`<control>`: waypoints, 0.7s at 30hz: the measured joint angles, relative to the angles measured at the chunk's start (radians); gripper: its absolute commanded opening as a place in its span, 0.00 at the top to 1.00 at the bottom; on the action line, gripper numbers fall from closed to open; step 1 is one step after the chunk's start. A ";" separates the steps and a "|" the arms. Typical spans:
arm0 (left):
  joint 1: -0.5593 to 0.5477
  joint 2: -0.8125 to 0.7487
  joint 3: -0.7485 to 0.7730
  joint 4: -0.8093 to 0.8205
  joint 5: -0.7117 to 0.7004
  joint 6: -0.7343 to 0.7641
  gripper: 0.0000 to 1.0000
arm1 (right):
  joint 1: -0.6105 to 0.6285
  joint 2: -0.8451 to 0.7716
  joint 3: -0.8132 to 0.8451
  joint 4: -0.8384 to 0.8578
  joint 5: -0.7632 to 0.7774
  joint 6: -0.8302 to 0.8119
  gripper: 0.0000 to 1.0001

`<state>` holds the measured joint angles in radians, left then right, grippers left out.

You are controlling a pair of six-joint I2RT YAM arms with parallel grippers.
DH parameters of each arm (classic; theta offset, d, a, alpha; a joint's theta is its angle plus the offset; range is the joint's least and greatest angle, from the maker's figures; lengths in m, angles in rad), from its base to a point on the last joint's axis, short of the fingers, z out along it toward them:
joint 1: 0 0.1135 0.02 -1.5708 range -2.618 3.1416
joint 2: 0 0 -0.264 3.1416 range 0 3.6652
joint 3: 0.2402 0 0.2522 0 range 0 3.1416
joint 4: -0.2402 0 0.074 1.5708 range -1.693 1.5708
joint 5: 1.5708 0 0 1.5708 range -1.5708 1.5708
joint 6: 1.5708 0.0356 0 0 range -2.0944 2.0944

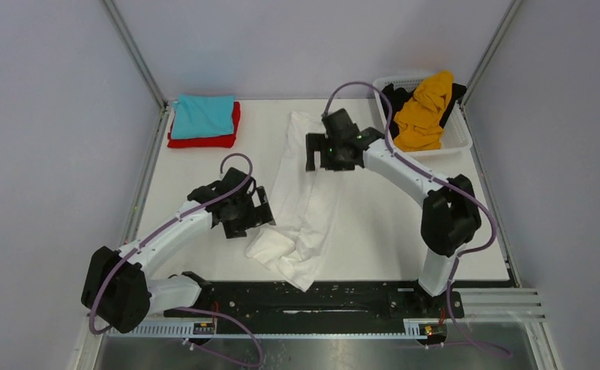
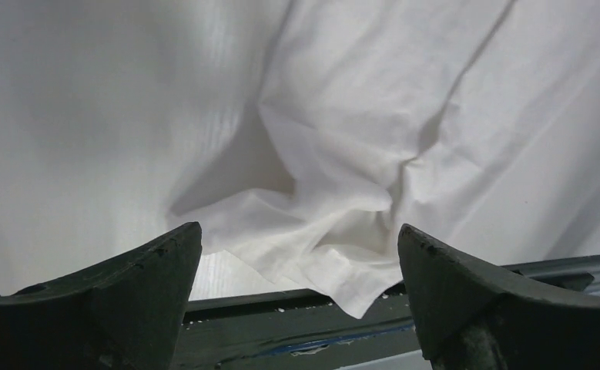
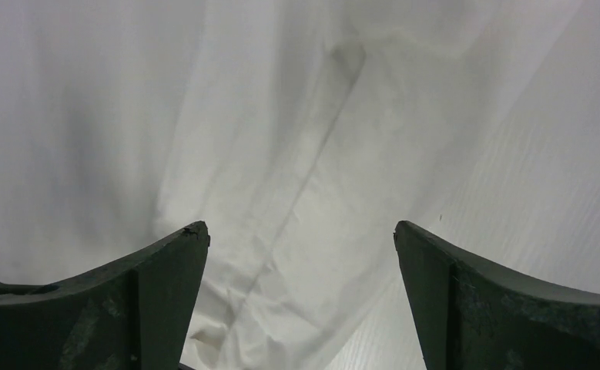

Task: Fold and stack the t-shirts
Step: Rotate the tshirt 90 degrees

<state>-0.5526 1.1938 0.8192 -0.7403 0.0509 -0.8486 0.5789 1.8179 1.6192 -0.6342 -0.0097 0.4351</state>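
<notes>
Worktop (image 1: 389, 223): white, carries all the items.

White t-shirt (image 1: 304, 193): lies mid-worktop as a long narrow band running from the far side toward the arm bases. It looks folded lengthwise, judging by its width. The near end is bunched and creased, with one corner reaching over the dark base rail (left wrist view, (image 2: 373, 116)). The cross folds are not yet made. Judged as the piece in work.

Lattice basket (image 1: 461, 131): sits at the far right corner and holds an orange-yellow t-shirt (image 1: 424, 116) heaped on a black t-shirt (image 1: 395, 96). Both are unfolded.

Stack, far left corner: a teal t-shirt (image 1: 202, 116) is folded flat on a folded red t-shirt (image 1: 204, 142). These two count as done.

Left claw (image 1: 259, 212): jaws spread, nothing held. It sits just beside the left edge of the white shirt's near half, and its own camera looks down on the crumpled hem (image 2: 298, 229).

Right claw (image 1: 317, 160): jaws spread, empty, above the far part of the band (image 3: 300, 227), with cloth filling its view (image 3: 296, 154).

Estimate: two of five shirts finished, the third partly folded, two untouched.
</notes>
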 measured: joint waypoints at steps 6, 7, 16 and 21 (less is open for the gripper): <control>0.063 -0.010 -0.076 0.018 0.046 0.072 0.01 | 0.031 0.103 -0.177 0.032 -0.006 -0.008 0.00; 0.063 -0.018 -0.090 0.023 0.052 0.080 0.01 | 0.029 0.125 -0.176 0.040 -0.007 -0.014 0.00; 0.063 -0.110 -0.225 0.098 0.146 0.092 0.01 | 0.025 0.257 -0.099 0.035 0.017 -0.048 0.00; 0.063 -0.160 -0.273 0.131 0.200 0.089 0.01 | -0.014 0.328 0.014 -0.004 -0.011 -0.045 0.01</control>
<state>-0.4896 1.0340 0.5461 -0.6094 0.2512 -0.7593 0.5648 2.1460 1.6329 -0.6380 -0.0208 0.3897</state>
